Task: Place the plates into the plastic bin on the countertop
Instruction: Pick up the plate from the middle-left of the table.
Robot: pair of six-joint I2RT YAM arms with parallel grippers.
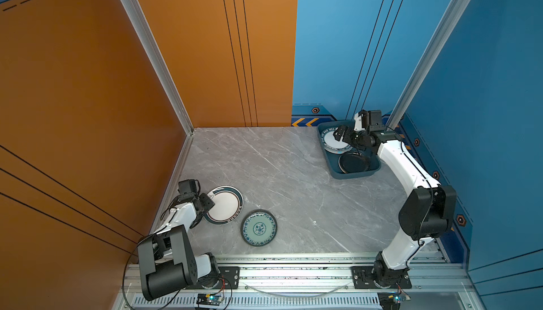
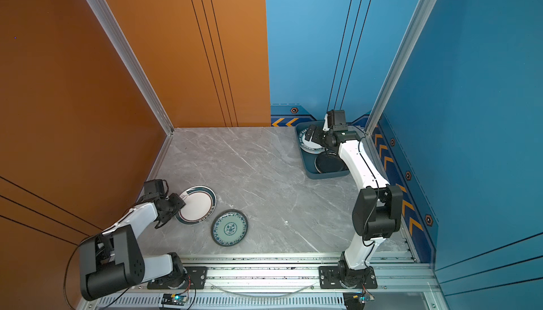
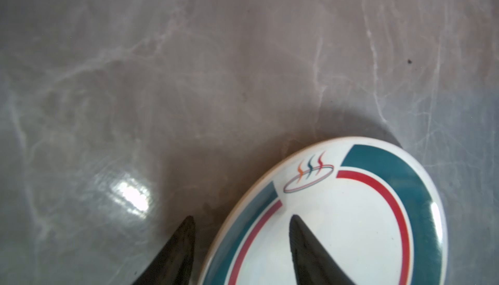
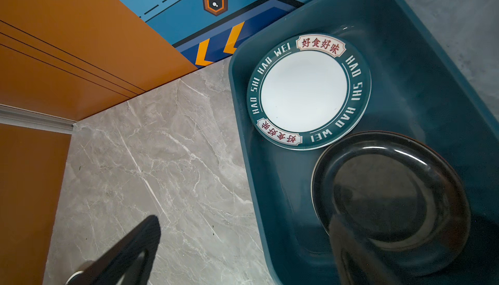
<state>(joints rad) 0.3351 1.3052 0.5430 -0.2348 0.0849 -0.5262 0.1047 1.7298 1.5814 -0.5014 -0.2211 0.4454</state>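
A white plate (image 1: pixel 226 204) (image 2: pixel 198 204) (image 3: pixel 351 216) with a dark-green rim and a red ring lies at the near left of the countertop (image 1: pixel 293 191). My left gripper (image 1: pixel 210 202) (image 2: pixel 182 201) (image 3: pixel 241 224) straddles its edge, open: one finger outside the rim, the other over the white centre. A teal floral plate (image 1: pixel 259 228) (image 2: pixel 229 228) lies just right of it. The plastic bin (image 1: pixel 357 173) (image 2: pixel 326 174) (image 4: pixel 432 81) at the back right holds a lettered green-rimmed plate (image 1: pixel 335 144) (image 4: pixel 303 91) and a black plate (image 1: pixel 354 161) (image 4: pixel 391 202). My right gripper (image 1: pixel 338 135) (image 2: pixel 310 135) (image 4: pixel 243 243) hovers open over the bin's left wall, holding nothing.
An orange wall (image 1: pixel 88 102) stands close behind the left arm. A blue wall (image 1: pixel 484 102) runs along the right side, just past the bin. An aluminium rail (image 1: pixel 293 276) carrying both arm bases crosses the front edge.
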